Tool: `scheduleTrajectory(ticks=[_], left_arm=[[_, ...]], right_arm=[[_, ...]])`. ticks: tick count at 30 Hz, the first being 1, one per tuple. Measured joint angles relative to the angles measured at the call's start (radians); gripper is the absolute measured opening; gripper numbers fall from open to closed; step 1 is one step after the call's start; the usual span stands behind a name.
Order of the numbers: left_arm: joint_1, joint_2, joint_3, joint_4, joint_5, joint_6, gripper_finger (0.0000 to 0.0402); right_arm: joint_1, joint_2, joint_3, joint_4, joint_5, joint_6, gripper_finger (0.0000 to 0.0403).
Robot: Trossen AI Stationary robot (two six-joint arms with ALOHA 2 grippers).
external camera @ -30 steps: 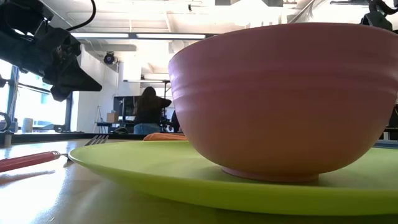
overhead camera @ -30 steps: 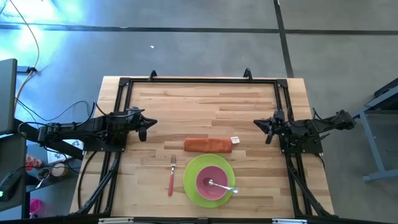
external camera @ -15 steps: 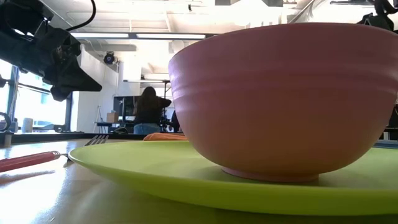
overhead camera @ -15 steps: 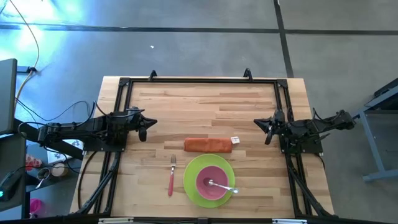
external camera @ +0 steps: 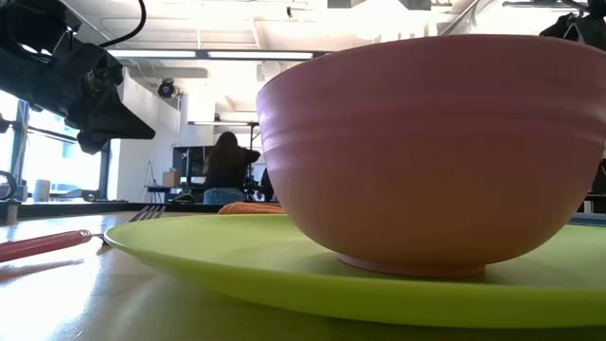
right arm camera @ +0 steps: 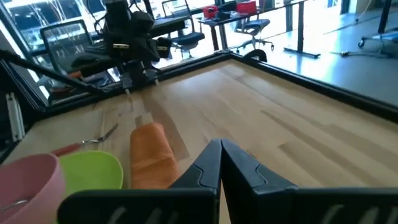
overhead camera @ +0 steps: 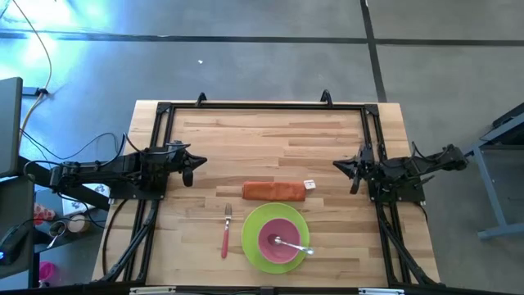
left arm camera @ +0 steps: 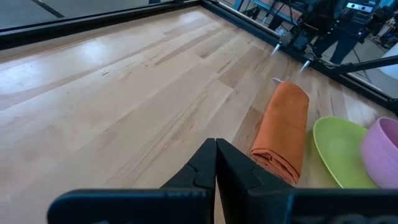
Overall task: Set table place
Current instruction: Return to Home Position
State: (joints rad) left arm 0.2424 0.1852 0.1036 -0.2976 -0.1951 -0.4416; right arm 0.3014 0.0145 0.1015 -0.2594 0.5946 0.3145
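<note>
Found the left gripper (left arm camera: 216,142) clenched on nothing, with fingertips touching, parked at the left edge of the table (overhead camera: 270,139). Found the right gripper (right arm camera: 221,143) likewise pinched shut and empty at the right edge. Saw the place laid at the near edge: bowl (overhead camera: 268,244) on the plate (overhead camera: 250,233), spoon (overhead camera: 293,245) inside it, fork (overhead camera: 225,233) just left, orange cloth (overhead camera: 273,191) just beyond. Judged the risk small: could jolt the table while parking the arms and tip out the spoon, handle poking over the rim.
</note>
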Motion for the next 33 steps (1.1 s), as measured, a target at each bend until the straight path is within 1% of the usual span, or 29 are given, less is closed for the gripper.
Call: scheduleTrajectory(ticks=[4, 8, 13, 15, 18, 23, 28, 33], left_arm=[[0.0, 0.0, 0.0, 0.0, 0.0, 0.0, 0.0001], [0.0, 0.0, 0.0, 0.0, 0.0, 0.0, 0.0001], [0.0, 0.0, 0.0, 0.001, 0.0, 0.0, 0.0001], [0.0, 0.0, 0.0, 0.001, 0.0, 0.0, 0.0001], [0.0, 0.0, 0.0, 0.001, 0.0, 0.0, 0.0001], [0.0, 0.0, 0.0, 0.001, 0.0, 0.0, 0.0001], [0.0, 0.0, 0.0, 0.001, 0.0, 0.0, 0.0001], [0.0, 0.0, 0.0, 0.001, 0.0, -0.001, 0.0001]], right_arm=[[0.0, 0.001, 0.011, -0.002, -0.014, -0.058, 0.0], [0.0, 0.027, 0.052, -0.002, -0.05, -0.038, 0.0], [0.0, 0.113, 0.124, -0.134, -0.047, -0.097, 0.0], [0.001, 0.132, 0.128, -0.147, -0.06, -0.101, 0.0], [0.002, 0.141, 0.118, -0.124, -0.108, -0.131, 0.0], [0.002, 0.141, 0.111, -0.112, -0.111, -0.17, 0.0], [0.002, 0.141, 0.111, -0.054, -0.111, -0.242, 0.0], [0.002, 0.136, 0.111, -0.045, -0.119, -0.255, 0.0]])
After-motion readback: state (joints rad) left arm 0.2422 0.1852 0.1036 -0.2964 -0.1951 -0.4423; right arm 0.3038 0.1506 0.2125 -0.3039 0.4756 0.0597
